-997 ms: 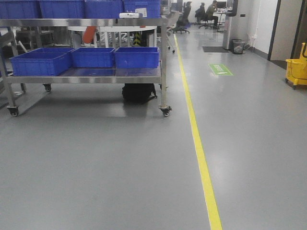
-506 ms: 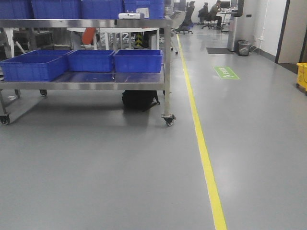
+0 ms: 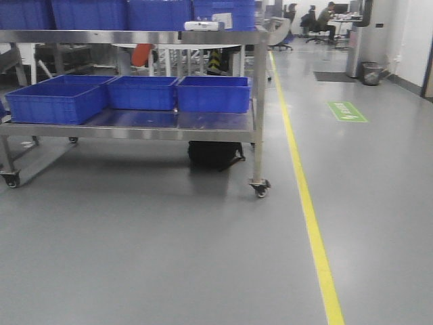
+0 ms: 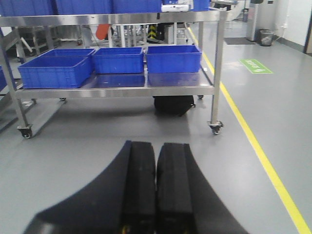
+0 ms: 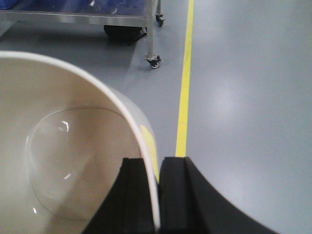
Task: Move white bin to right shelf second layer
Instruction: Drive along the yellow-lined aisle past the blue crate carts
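Transport step: our right gripper (image 5: 157, 170) pinches white bin (image 5: 63, 146) rim; left gripper (image 4: 156, 156) pressed together, empty. We see no right shelf second layer; next: locate, approach it.

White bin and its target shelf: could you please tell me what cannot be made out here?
- white bin: right wrist view, mostly cut off by the left and bottom edges.
- roller shelf level: in no view.

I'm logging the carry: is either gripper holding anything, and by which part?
The right gripper pinches the white bin by its rim, one finger inside the wall, one outside. The left gripper is shut, empty.
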Available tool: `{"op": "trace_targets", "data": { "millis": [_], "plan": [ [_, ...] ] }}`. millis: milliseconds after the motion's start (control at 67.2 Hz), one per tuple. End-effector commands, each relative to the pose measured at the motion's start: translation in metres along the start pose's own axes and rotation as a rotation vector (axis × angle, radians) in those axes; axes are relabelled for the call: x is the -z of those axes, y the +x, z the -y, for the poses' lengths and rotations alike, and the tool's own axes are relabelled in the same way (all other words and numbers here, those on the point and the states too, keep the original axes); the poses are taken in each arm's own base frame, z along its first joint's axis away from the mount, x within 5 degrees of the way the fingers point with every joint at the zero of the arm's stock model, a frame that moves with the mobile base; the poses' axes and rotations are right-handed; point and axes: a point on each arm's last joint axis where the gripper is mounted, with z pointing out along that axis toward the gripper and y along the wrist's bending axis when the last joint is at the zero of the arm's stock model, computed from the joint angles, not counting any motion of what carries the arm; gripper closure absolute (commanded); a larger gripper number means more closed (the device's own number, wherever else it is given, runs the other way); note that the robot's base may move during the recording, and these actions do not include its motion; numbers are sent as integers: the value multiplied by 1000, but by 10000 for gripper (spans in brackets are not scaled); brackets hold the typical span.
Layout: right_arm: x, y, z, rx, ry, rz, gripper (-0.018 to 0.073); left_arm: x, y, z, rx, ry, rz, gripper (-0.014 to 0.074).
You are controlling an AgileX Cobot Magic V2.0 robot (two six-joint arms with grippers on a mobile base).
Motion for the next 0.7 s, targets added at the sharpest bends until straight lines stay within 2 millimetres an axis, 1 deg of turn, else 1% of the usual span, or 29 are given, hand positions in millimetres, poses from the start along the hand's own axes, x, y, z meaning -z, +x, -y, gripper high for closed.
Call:
{"op": "trace_targets", "data": {
  "millis": [0, 685],
  "plan": [
    [4, -17, -1, -9, -2, 122, 503, -1, 4, 0, 3, 3, 65, 512],
    [4, -17, -1, -9, -2, 122, 503, -1, 4, 0, 3, 3, 65, 512]
  ]
}}
